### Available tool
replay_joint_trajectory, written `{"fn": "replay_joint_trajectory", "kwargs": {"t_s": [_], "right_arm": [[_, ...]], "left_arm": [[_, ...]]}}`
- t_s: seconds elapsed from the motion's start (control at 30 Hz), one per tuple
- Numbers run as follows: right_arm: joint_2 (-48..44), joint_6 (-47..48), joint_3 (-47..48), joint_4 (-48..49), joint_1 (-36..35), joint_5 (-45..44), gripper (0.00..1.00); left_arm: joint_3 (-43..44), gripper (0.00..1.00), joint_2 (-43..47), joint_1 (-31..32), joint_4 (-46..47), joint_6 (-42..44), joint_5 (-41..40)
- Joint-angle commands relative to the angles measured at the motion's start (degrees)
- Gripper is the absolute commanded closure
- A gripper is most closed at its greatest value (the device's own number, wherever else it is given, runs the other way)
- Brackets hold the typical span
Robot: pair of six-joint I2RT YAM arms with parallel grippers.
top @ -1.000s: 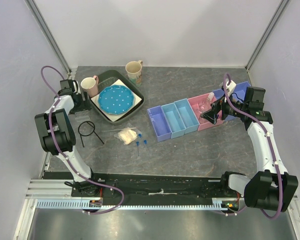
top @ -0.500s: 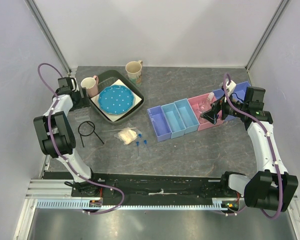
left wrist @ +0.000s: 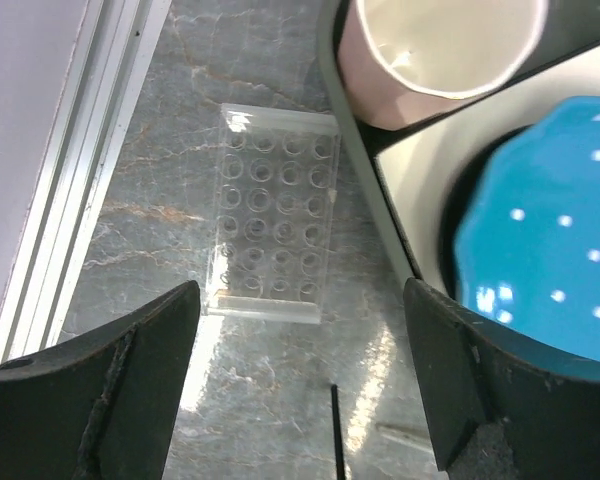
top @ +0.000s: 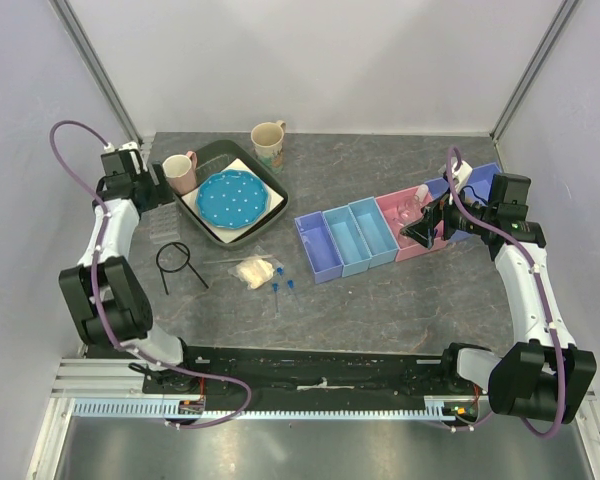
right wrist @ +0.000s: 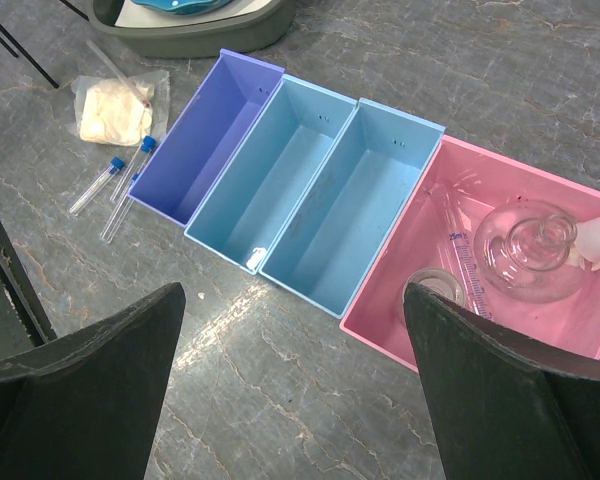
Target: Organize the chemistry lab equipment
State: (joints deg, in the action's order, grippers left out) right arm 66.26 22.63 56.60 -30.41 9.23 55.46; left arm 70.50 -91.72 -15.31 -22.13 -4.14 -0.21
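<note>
"What is crowding the grey tray (top: pixel 215 152)?"

"The pink mug (top: pixel 178 172) is standing just inside its left rim. The clear well rack (left wrist: pixel 272 212) is lying along that same rim, leaving only a thin strip to the side rail (left wrist: pixel 70 190)."

"And from the tray toward the arm bases?"

"The black wire frame (top: pixel 177 262), whitish bag (top: pixel 253 271) and blue-capped clear tubes (top: pixel 283 288) are lying there. The bins (top: pixel 347 240) are walling off the tray's right."

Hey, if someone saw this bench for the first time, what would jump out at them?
The row of coloured bins across the middle right: purple, two light blue, then pink, with a clear flask in the pink one. Next, the bright blue dotted plate in the grey tray at the back left, beside which the open left hand hangs above a clear rack.
</note>
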Motion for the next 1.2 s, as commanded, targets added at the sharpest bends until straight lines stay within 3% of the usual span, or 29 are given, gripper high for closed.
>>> {"fn": "replay_joint_trajectory", "kwargs": {"t_s": [0.0, 0.2, 0.67, 1.0, 1.17], "right_arm": [[0.0, 0.1, 0.5, 1.7, 0.3, 1.9, 0.02], [0.4, 0.4, 0.4, 1.5, 0.3, 3.3, 0.02], [2.1, 1.2, -0.1, 0.9, 0.3, 5.4, 0.02], [2.7, 3.2, -0.4, 0.2, 0.3, 5.7, 0.02], [3.1, 4.0, -0.5, -0.3, 0.3, 5.0, 0.02]], "left_arm": [[-1.8, 0.12, 8.5, -0.2, 3.1, -4.6, 6.2], [-5.7, 0.14, 20.9, 2.6, 2.6, -8.5, 13.0], [-18.4, 0.18, 47.3, 23.0, -14.7, -15.7, 6.7], [-19.8, 0.22, 49.1, 38.5, -21.2, -20.6, 1.4], [-20.1, 0.22, 49.7, 41.2, -22.0, -21.1, -1.5]]}}
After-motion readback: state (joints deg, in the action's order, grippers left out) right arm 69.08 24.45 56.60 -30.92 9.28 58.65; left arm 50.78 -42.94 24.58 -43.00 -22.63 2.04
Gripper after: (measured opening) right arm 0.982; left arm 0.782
